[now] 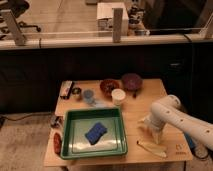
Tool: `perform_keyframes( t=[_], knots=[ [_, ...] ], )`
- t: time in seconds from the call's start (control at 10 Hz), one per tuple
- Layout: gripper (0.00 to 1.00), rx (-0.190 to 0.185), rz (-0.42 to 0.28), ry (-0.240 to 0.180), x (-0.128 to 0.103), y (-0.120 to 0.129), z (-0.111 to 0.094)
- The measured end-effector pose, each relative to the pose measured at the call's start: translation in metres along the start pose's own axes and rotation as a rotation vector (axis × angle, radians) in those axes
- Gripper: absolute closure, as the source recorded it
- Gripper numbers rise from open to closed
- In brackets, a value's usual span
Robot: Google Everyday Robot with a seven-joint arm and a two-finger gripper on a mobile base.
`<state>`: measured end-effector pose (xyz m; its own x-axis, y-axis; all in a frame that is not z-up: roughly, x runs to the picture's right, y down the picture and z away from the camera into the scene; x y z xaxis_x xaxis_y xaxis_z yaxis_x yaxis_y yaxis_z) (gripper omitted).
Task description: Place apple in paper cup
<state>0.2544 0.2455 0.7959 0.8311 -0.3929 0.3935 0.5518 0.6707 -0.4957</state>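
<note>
One round white paper cup (118,96) stands behind the green tray (68,132). The gripper (151,129) hangs low beside the tray; it is open and holds nothing.

One arm (189,126) in view, white, with dark dots along its casing. It enters at the right edge, in the lower right of the frame, and runs up and left to a rounded joint (167,106) right of centre. There the wrist (158,119) turns downward. The claw (151,131) sits below the joint, pointing down, lower right of centre.
</note>
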Motion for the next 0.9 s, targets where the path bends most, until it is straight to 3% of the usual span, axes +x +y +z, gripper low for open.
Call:
perform_keyframes(
  t=[0.9],
  knots=[
    [0.20, -0.002, 0.009, -0.016, -0.0074, -0.0049, 0.0056]
  ],
)
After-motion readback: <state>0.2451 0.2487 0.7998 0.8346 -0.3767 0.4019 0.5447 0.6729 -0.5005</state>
